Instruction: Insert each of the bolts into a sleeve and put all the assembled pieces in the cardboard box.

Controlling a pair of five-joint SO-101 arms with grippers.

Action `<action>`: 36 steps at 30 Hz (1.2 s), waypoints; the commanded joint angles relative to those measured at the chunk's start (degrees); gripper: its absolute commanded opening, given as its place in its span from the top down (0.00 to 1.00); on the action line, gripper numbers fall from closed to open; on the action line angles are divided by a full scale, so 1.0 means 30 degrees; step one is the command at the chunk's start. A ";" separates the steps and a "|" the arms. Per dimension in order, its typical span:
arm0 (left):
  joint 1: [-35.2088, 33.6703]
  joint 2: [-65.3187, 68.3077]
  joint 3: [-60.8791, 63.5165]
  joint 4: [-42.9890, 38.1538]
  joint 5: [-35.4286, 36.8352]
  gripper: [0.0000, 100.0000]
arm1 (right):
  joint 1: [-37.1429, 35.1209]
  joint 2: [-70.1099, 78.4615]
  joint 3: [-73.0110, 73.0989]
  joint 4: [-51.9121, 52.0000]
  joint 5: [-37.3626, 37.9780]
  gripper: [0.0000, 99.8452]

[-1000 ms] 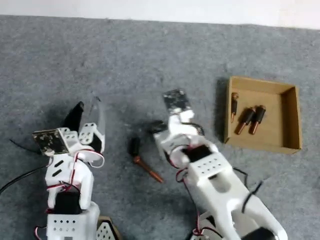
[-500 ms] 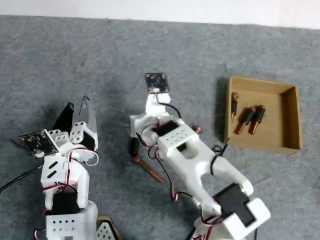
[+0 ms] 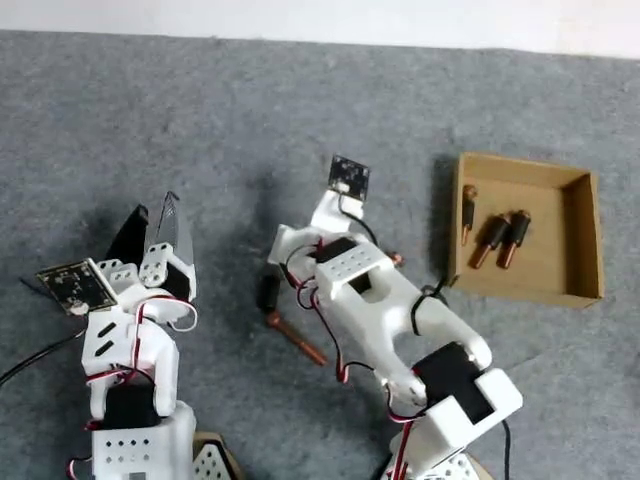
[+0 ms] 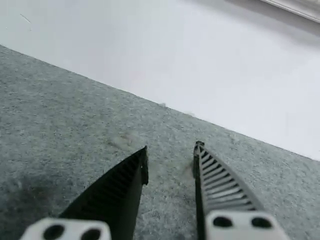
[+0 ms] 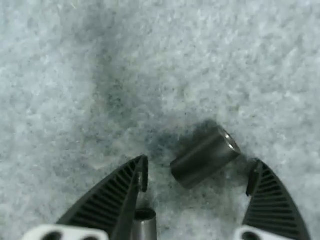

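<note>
Shifted sideways, right hand gapes empty around the smooth dark cylindrical sleeve on fuzzy grey table; left hand parted, empty.

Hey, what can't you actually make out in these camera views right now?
1. High view: copper-coloured piece, mostly hidden behind the white right arm; bolt or not, unclear.
2. Right wrist view: second dark cylindrical sleeve, cut off by the frame edge.

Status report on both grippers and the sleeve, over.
Left gripper open, above grey mat. Right gripper open, fingers astride black sleeve lying on mat. Second sleeve close beside one finger.
</note>
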 commanded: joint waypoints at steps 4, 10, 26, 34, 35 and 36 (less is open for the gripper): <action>-0.0073 -0.0308 0.0161 -0.0440 0.0176 0.85 | 0.0806 0.0923 -0.0513 0.0132 -0.0322 0.81; -0.0073 -0.0308 0.0161 -0.0440 0.0176 0.85 | 0.1685 0.0952 -0.0513 0.0132 -0.0205 0.95; -0.0044 -0.0308 0.0190 -0.0440 0.0176 0.85 | 0.2007 0.0923 -0.0513 0.0161 0.1084 1.00; -0.0044 -0.0308 0.0190 -0.0440 0.0176 0.85 | 0.3121 0.0484 -0.0513 0.0161 0.1172 1.00; -0.0044 -0.0308 0.0190 -0.0440 0.0176 0.85 | 0.3385 0.0044 -0.0513 0.0161 0.1231 1.00; -0.0044 -0.0308 0.0190 -0.0440 0.0176 0.85 | 0.3619 -0.0513 -0.0396 0.0161 0.1612 1.00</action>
